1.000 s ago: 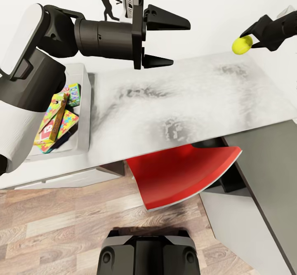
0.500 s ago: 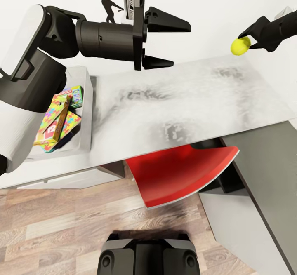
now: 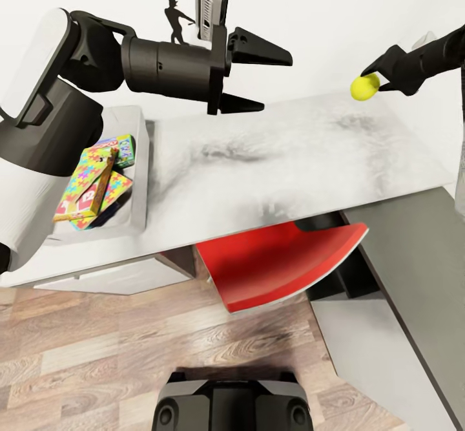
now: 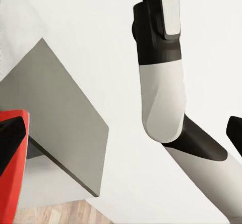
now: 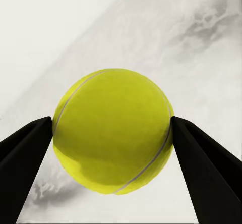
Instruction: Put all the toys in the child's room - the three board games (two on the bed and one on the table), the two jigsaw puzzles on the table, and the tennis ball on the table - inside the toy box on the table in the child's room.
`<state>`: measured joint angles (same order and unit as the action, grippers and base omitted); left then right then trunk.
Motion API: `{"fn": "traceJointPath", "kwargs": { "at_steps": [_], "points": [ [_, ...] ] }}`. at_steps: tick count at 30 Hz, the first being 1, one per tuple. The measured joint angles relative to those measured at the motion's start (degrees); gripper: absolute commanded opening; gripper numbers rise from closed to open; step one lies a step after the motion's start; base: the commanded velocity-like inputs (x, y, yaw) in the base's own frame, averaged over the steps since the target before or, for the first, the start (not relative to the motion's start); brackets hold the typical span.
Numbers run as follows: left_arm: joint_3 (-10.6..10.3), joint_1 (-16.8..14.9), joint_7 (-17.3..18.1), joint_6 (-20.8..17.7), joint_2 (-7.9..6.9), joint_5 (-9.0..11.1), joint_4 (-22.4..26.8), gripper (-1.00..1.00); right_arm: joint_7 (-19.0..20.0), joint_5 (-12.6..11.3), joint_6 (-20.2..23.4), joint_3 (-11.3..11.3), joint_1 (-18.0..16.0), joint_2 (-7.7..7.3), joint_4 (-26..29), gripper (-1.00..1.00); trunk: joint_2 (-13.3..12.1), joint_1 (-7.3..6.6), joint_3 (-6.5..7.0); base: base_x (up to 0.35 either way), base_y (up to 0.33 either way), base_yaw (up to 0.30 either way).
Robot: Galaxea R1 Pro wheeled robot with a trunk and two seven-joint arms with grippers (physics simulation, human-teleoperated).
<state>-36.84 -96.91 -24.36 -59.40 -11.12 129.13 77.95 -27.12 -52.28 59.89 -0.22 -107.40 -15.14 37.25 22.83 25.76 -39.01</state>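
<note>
Precariously, the tennis ball [image 3: 365, 86] sits clamped only at its sides in the right pincer [image 3: 376, 79] above the counter's [image 3: 290, 159] far corner, well apart from the toy box [image 3: 139, 179], so a jolt could roll it free, while the left pincer [image 3: 258, 75] hangs apart.

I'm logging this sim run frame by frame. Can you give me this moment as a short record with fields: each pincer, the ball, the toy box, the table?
right pincer: shut on the ball, held above the table's far right corner
ball: yellow-green, gripped on both sides by the fingers, off the tabletop
left pincer: open, empty, above the table's far edge
toy box: on the table's left end, holding jigsaw puzzles and board games
table: pale marbled top
chair: red, tucked under the table
</note>
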Motion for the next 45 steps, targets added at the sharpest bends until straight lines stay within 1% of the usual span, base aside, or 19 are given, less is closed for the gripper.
{"fn": "traceJointPath", "kwargs": {
  "at_steps": [4, 8, 11, 13, 16, 18, 22, 24, 26, 28, 31, 33, 35, 37, 40, 41, 42, 43, 45],
  "points": [
    [0.0, 0.03, -0.3, 0.01, -0.01, 0.01, 0.05, 1.0, -0.09, 0.04, 0.01, 0.05, 1.28, 0.58, 0.0, -1.0, 0.0, 0.0, 0.38, -0.106, 0.0, 0.0],
    [0.0, 0.09, -0.41, 0.0, -0.01, 0.01, 0.07, 1.0, -0.26, 0.27, 0.0, 0.06, 2.76, 1.68, 0.04, -1.0, 0.0, 0.0, 0.76, -0.112, 0.0, 0.0],
    [-0.03, 0.2, -0.67, -0.03, -0.01, 0.0, 0.07, 1.0, -0.43, 0.45, -0.02, 0.06, 4.31, 2.89, 0.1, -1.0, -0.01, 0.0, 1.05, -0.119, 0.0, 0.0],
    [-0.07, 0.3, -1.45, -0.04, -0.01, -0.01, 0.09, 1.0, -0.49, 0.6, -0.01, 0.06, 5.02, 3.67, 0.26, -1.0, 0.0, 0.0, 1.24, -0.127, 0.0, 0.0],
    [-0.1, 0.43, -2.72, -0.06, -0.17, -0.01, 0.15, 1.0, -0.52, 0.71, 0.0, 0.06, 5.56, 4.15, 0.39, -1.0, 0.0, 0.0, 1.53, -0.135, 0.0, 0.0],
    [-0.47, 0.5, -3.15, -0.07, -0.52, -0.01, 0.19, 1.0, -0.53, 0.74, 0.0, 0.06, 5.71, 4.24, 0.41, -1.0, 0.0, 0.0, 1.72, -0.141, 0.0, 0.0],
    [-3.46, 0.56, -3.79, 0.01, -1.33, 0.06, 1.17, 1.0, -0.53, 0.76, 0.01, 0.22, 6.5, 4.54, 0.48, -1.0, 0.0, 0.01, 2.1, -0.151, 0.0, 0.0],
    [-4.33, 0.58, -4.37, 0.01, -1.57, 0.05, 1.8, 1.0, -0.55, 0.74, 0.01, 0.85, 6.73, 4.58, 0.5, -1.0, 0.0, 0.01, 2.3, -0.163, 0.0, 0.0],
    [-4.96, 0.59, -5.9, 0.01, -2.32, 0.04, 2.65, 1.0, -0.58, 0.64, 0.03, 2.5, 6.91, 4.64, 0.56, -1.0, -0.01, 0.0, 2.49, -0.168, 0.0, 0.0],
    [-5.18, 0.58, -6.9, 0.02, -2.9, 0.07, 3.13, 1.0, -0.59, 0.62, 0.05, 3.51, 6.96, 4.66, 0.59, -1.0, -0.01, 0.0, 2.68, -0.17, 0.0, 0.0],
    [-5.4, 0.58, -7.46, 0.01, -3.91, 0.08, 3.91, 1.0, -0.51, 0.37, 0.06, 4.09, 6.98, 4.62, 0.64, -1.0, -0.01, 0.0, 2.97, -0.171, 0.0, 0.0],
    [-6.29, 0.58, -7.63, 0.0, -4.54, 0.07, 4.12, 1.0, -0.45, 0.2, 0.06, 4.21, 6.99, 4.65, 0.72, -1.0, -0.01, 0.0, 3.16, -0.171, 0.0, 0.0],
    [-7.64, 0.58, -7.91, -0.02, -6.04, 0.02, 4.28, 1.0, -0.43, 0.06, 0.05, 4.26, 6.99, 4.69, 1.18, -1.0, -0.01, 0.0, 3.35, -0.17, 0.0, 0.0],
    [-8.34, 0.58, -8.09, -0.02, -8.11, 0.01, 4.5, 1.0, -0.37, -0.07, 0.05, 4.27, 6.99, 4.73, 1.95, -1.0, -0.01, 0.0, 3.54, -0.136, 0.0, 0.0],
    [-8.53, 0.55, -8.21, -0.05, -11.78, 0.0, 5.46, 1.0, -0.32, -0.18, 0.05, 4.31, 6.99, 4.8, 2.51, -1.0, 0.0, -0.01, 3.83, -0.054, 0.0, 0.0],
    [-8.55, 0.54, -8.21, -0.05, -12.41, 0.05, 5.58, 1.0, -0.32, -0.18, 0.06, 4.31, 6.98, 4.81, 2.59, -1.0, 0.0, -0.01, 3.92, -0.024, 0.0, 0.0],
    [-8.58, 0.53, -8.23, -0.08, -13.54, 0.01, 5.81, 1.0, -0.32, -0.28, 0.05, 4.31, 6.95, 4.82, 2.81, -1.0, 0.0, -0.01, 4.02, -0.016, 0.0, 0.0],
    [-8.62, 0.52, -8.23, -0.08, -14.58, 0.03, 6.05, 1.0, -0.32, -0.52, 0.05, 4.32, 6.93, 4.83, 3.11, -1.0, 0.0, -0.01, 4.12, -0.01, 0.0, 0.0],
    [-8.58, 0.49, -8.24, -0.1, -16.57, 0.03, 6.31, 1.0, -0.31, -1.73, 0.05, 4.29, 6.92, 4.84, 3.72, -1.0, 0.0, -0.02, 4.31, -0.005, 0.0, 0.0]
  ]
}}
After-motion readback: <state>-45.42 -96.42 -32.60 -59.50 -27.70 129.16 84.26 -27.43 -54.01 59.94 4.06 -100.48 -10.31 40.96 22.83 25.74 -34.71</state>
